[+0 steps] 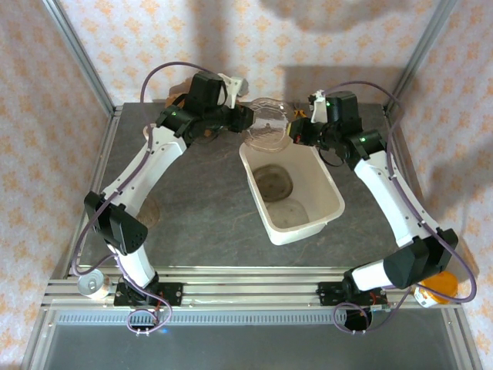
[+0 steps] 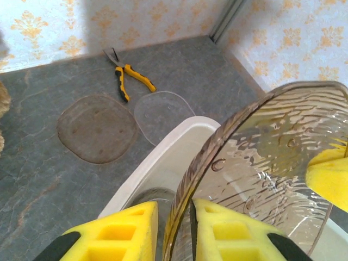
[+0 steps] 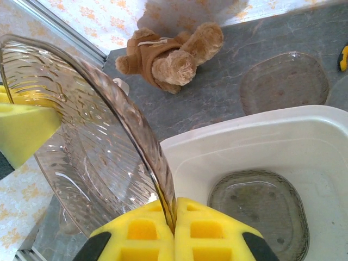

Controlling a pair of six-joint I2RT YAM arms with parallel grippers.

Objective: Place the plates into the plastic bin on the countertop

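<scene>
While a clear plate (image 1: pixel 269 123) is held up on edge over the far end of the plastic bin (image 1: pixel 258 199), it is met from both sides. The right hand (image 3: pixel 174 217) is clamped on the plate's (image 3: pixel 92 147) rim, its yellow pads pressed together on the thin edge with no gap to be seen. At the left hand (image 2: pixel 175 217) the rim of the plate (image 2: pixel 272 157) is flanked by the two pads, which are set a little apart. A thin dark sliver is seen beside the rim, and whether the pads press on it cannot be told.

The bin is set on the right half of the bench (image 1: pixel 200 200), slanting from the far edge toward the near right corner. Two more plates are seen lying flat on its floor, a darker one (image 1: pixel 273 183) at the far end and a paler one (image 1: pixel 289 212) at the near end.

Beyond the bin, toward the far edge of the bench, a squarish tinted plate (image 2: pixel 98 129) and a clearer plate (image 2: pixel 163 111) are laid flat, just beside each other. Yellow-handled pliers (image 2: pixel 129 79) are seen just behind them. A brown teddy bear (image 3: pixel 168 54) is lying on the bench near its far edge.
</scene>
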